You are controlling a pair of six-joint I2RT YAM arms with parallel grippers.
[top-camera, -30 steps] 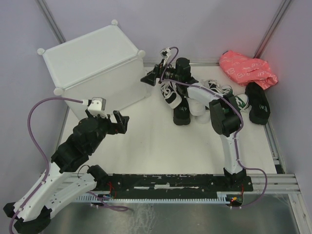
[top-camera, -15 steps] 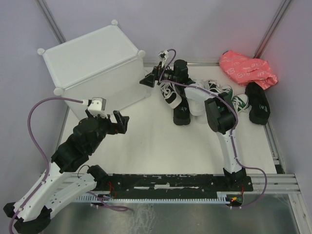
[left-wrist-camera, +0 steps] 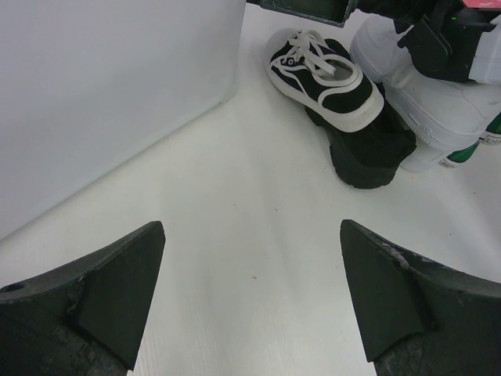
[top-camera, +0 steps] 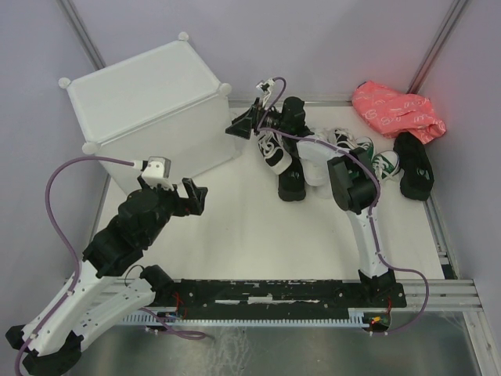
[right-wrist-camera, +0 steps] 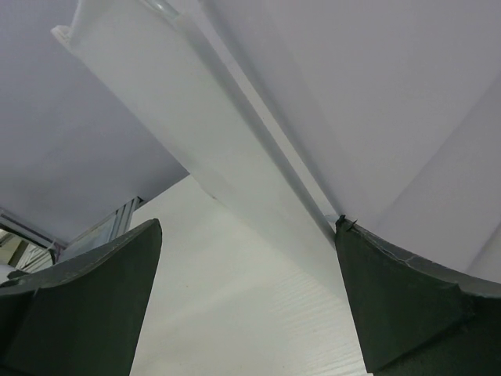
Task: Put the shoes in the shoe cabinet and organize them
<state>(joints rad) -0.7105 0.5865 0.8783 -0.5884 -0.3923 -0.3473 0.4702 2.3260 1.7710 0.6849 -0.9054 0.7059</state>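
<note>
The shoe cabinet (top-camera: 149,102) is a white translucent cube with round corner knobs at the back left. My right gripper (top-camera: 241,125) is open at its near right corner. In the right wrist view the cabinet's edge (right-wrist-camera: 235,164) runs between the open fingers of the right gripper (right-wrist-camera: 249,290). My left gripper (top-camera: 192,194) hangs open in front of the cabinet, holding nothing. The left wrist view has the left gripper (left-wrist-camera: 252,274) over bare table. The shoes lie in a heap right of the cabinet: a black sneaker with white laces (top-camera: 272,147), a plain black shoe (top-camera: 291,182), a white sneaker (top-camera: 317,168) and green sneakers (top-camera: 383,160).
A pink crumpled bag (top-camera: 398,111) lies at the back right corner. Another black shoe (top-camera: 413,164) sits by the table's right edge. The left wrist view shows the cabinet wall (left-wrist-camera: 109,94) at left and the black sneaker (left-wrist-camera: 325,74) ahead.
The cabinet has shifted slightly to the left. My right arm's elbow has swung a little left while its gripper stays at the cabinet corner. The left arm has not moved.
</note>
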